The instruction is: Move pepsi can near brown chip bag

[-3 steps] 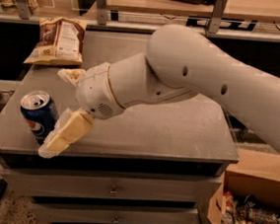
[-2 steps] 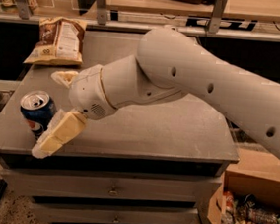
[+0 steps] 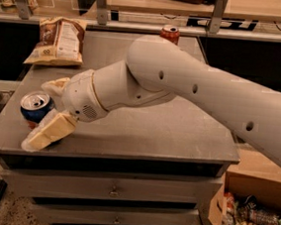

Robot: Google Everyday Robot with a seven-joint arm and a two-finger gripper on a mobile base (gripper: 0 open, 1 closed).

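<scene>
The gripper [image 3: 37, 114] hung low at the table's [image 3: 178, 133] front left corner, its fingers [image 3: 50, 129] spread wide; the pepsi can [image 3: 35, 106] stood upright between them, whether touching I could not tell; the chip bag [image 3: 58, 41] lay flat at the far left corner, well apart from the can; a red can [image 3: 170, 33] stood at the far edge.

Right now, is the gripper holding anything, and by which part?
Nothing is held yet: the gripper, jaws open, straddles the body of the pepsi can, which stands on the table.
</scene>
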